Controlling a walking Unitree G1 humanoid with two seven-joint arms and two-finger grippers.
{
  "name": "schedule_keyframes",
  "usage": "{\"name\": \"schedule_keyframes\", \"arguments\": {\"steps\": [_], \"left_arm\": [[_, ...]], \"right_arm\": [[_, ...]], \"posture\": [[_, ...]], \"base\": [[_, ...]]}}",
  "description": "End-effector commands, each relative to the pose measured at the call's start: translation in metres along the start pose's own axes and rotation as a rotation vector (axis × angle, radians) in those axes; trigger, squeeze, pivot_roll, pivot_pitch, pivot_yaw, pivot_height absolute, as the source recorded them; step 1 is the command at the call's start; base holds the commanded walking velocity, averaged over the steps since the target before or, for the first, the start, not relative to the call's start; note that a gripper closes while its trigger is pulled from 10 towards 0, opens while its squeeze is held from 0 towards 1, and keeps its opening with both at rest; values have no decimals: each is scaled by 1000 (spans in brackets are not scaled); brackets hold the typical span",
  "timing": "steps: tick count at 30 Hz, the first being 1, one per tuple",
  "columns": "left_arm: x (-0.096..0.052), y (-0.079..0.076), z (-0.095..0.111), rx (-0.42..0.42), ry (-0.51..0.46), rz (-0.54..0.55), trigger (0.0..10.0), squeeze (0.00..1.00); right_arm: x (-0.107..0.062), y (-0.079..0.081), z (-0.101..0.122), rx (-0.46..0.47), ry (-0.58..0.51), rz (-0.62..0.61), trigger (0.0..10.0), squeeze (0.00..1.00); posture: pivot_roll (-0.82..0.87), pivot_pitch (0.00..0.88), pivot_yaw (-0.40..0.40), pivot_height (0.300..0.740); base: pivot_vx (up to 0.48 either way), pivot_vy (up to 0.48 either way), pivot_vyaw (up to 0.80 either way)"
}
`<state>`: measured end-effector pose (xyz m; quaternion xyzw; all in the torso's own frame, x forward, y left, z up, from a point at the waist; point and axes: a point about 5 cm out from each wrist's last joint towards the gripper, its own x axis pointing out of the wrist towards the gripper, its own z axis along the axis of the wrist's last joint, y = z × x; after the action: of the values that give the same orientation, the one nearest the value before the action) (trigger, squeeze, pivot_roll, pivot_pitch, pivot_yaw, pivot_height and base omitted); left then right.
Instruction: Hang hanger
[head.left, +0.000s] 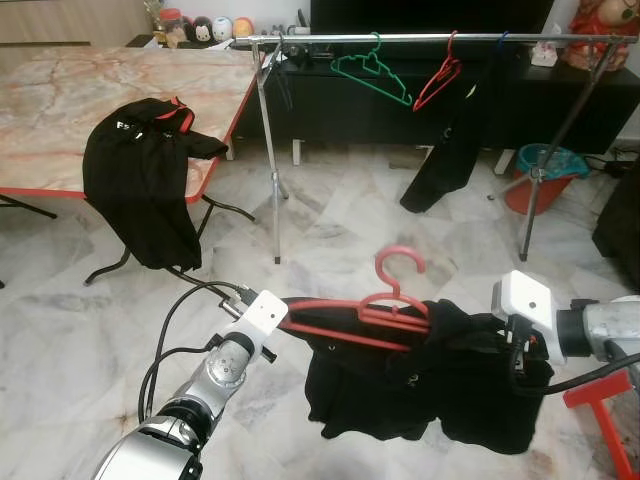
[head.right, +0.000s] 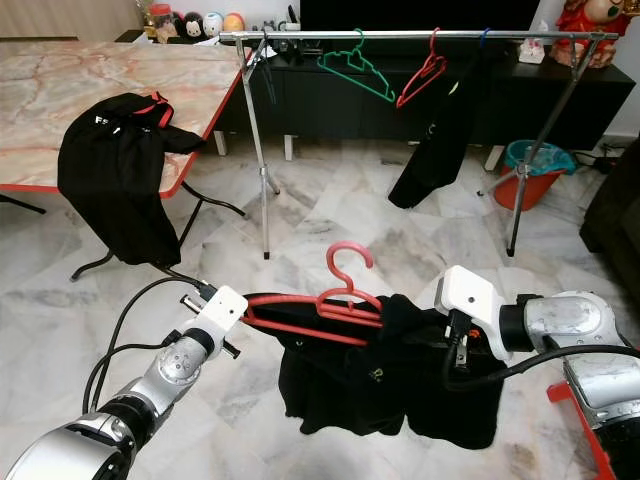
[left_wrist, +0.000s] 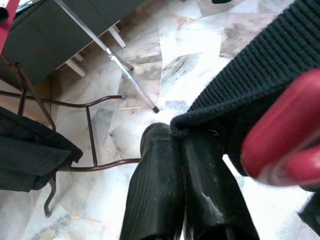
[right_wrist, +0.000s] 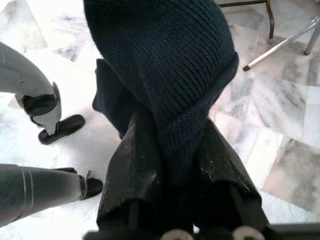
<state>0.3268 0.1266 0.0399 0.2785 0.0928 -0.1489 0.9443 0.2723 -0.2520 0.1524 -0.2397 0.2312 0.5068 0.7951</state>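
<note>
Between the two arms, above the marble floor (head.left: 330, 220), one black garment (head.left: 420, 385) is held up with one red hanger (head.left: 385, 305) partly inside it: the left gripper (left_wrist: 175, 137) has its fingers pressed together on the garment's edge, and the right gripper (right_wrist: 172, 145) is clamped on a fold of the same knit cloth. Ahead stands one clothes rack (head.left: 400, 40) carrying two bare hangers (one green (head.left: 370, 70), one red (head.left: 438, 80)) and one dark garment (head.left: 450, 150). One more black top (head.left: 145, 170) drapes over the table (head.left: 60, 100) edge at left.
</note>
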Motion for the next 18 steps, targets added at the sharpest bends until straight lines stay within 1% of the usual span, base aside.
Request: {"name": "schedule_keyframes", "arguments": {"steps": [1,4,5,8,12,13,15,16,18], "left_arm": [[-9,18,-27,-44,129,81,0,0],[-9,18,-27,-46,129,80,0,0],[-9,18,-27,-45,129,77,0,0],[-9,17,-27,-46,128,75,0,0],[-9,17,-26,-44,127,73,0,0],[-9,17,-26,-44,126,72,0,0],[-9,17,-26,-44,126,70,0,0],[-9,16,-26,-39,126,66,0,0],[-9,15,-27,-37,127,63,0,0]], "right_arm": [[-23,-6,-7,-18,103,-46,0,0],[-25,-8,-12,-48,169,-67,0,0],[-25,-9,-16,-68,218,-82,0,0],[-25,-11,-18,-89,249,-96,0,0],[-20,-20,-15,-142,292,-199,0,0],[-19,-22,-15,-149,296,-222,0,0],[-17,-25,-11,-141,266,-262,0,0],[-14,-26,-6,-123,207,-268,0,0],[-12,-25,-2,-118,178,-262,0,0]], "posture": [[-279,43,24,740],[-280,43,26,740],[-280,43,26,740],[-282,44,27,740],[-279,43,26,740],[-279,43,26,740],[-279,43,26,740],[-279,43,25,740],[-279,43,25,740]], "base": [[0,0,0],[0,0,0],[0,0,0],[0,0,0],[0,0,0],[0,0,0],[0,0,0],[0,0,0],[0,0,0]]}}
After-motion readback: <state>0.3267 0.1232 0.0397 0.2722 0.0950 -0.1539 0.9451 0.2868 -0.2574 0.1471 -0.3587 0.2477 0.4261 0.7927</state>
